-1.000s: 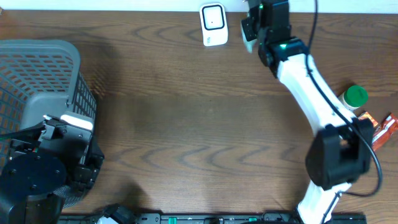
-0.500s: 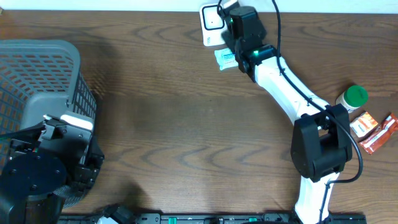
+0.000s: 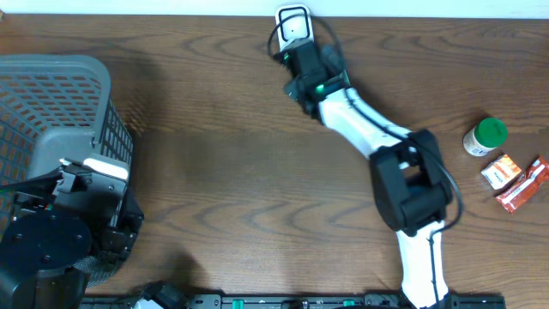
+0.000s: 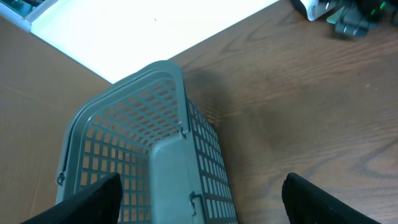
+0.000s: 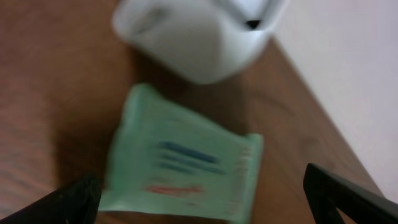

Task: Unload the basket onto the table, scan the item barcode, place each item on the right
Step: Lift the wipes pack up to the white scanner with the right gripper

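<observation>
A pale green packet point(image 5: 183, 158) with blue and red print lies flat on the wooden table, just in front of the white barcode scanner point(image 5: 199, 37). My right gripper point(image 5: 211, 200) hovers low over it, open, one dark finger point(image 5: 78, 202) on each side and neither touching the packet. In the overhead view the right gripper point(image 3: 294, 62) sits just below the scanner point(image 3: 292, 24) and hides the packet. My left gripper point(image 4: 199, 208) stays open and empty above the grey basket point(image 4: 155, 162), its arm at the table's left front point(image 3: 60, 236).
The grey mesh basket point(image 3: 51, 112) fills the left side. At the right edge stand a green-capped white bottle point(image 3: 485, 136) and two orange-red packets point(image 3: 500, 172) point(image 3: 525, 184). A white wall runs behind the scanner.
My right arm swung left from the scanner's right side to its front. Its gripper went from shut to open and let go of the green packet, which now lies on the table.
</observation>
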`<move>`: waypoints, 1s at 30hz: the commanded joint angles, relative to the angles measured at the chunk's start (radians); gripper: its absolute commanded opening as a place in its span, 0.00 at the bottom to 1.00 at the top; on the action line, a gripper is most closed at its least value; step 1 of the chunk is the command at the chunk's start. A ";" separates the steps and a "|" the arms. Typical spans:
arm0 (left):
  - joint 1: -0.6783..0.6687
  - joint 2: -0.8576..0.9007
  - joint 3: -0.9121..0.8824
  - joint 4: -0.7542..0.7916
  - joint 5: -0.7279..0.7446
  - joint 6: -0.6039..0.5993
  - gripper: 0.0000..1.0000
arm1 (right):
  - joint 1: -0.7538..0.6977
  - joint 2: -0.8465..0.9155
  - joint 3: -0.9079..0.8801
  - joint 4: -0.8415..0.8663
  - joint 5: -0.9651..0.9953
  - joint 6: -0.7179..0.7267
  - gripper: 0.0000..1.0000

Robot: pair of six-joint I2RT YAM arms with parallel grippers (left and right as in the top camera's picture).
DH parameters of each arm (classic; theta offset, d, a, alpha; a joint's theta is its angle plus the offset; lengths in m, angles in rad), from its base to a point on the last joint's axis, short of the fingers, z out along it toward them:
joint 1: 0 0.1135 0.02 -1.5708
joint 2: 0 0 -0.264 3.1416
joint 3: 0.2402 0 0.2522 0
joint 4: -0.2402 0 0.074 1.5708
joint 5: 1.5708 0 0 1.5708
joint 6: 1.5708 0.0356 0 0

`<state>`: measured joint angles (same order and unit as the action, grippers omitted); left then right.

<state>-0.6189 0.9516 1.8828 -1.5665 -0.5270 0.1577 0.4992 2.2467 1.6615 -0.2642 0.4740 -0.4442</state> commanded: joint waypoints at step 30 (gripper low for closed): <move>0.000 -0.006 -0.001 0.000 -0.009 0.003 0.82 | -0.051 0.363 0.013 -0.173 -0.120 0.308 0.95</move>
<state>-0.6189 0.9516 1.8828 -1.5665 -0.5270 0.1577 0.4763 2.3955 1.7748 -0.3672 0.4747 -0.1337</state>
